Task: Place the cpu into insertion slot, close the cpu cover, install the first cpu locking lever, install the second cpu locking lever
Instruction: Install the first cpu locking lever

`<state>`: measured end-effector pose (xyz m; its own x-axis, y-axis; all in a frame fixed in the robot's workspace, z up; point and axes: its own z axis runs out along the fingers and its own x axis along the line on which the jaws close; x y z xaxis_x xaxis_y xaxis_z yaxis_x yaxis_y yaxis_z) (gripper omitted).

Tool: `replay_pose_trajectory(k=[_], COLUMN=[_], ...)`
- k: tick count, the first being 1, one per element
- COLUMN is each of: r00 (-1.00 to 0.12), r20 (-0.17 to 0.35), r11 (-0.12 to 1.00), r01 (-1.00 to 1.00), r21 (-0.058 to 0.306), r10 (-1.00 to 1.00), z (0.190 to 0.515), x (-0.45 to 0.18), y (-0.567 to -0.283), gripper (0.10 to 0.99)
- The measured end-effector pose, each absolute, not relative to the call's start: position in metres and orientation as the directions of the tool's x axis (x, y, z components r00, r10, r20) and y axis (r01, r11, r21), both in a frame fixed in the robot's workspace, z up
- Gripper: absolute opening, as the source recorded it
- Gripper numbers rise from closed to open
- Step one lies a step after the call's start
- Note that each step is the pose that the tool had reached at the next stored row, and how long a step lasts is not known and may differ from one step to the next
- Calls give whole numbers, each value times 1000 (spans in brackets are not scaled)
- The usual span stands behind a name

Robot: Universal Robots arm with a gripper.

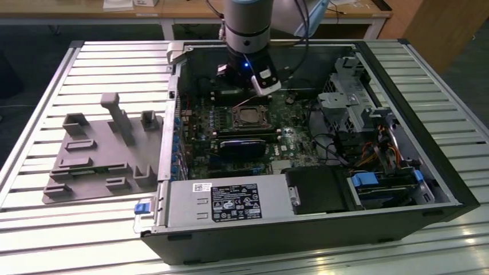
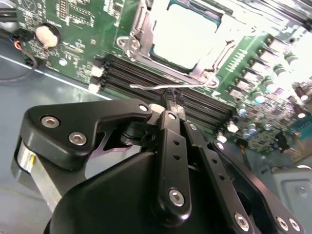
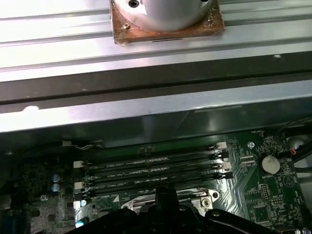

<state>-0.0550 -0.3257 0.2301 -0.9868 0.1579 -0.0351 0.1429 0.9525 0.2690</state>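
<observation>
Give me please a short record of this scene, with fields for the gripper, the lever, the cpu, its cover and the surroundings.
gripper: inside the open computer case, fingers shut on the locking lever
locking lever: thin wire, held at the fingertips between the socket and the memory slots
cpu: seated in the socket
cpu cover: appears lowered around the cpu
surroundings: grey fixture tray on the slatted table, at the exterior view's left of the case
</observation>
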Motion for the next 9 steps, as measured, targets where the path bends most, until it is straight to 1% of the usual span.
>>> replay_pose_trajectory(k=[5, 9], r00=[-986, -984], r20=[-51, -81], r11=[953, 952], r01=[139, 130], r21=[271, 275], r10=[158, 158], z=[226, 225], x=[-51, -50], y=[-326, -326], gripper=[102, 102])
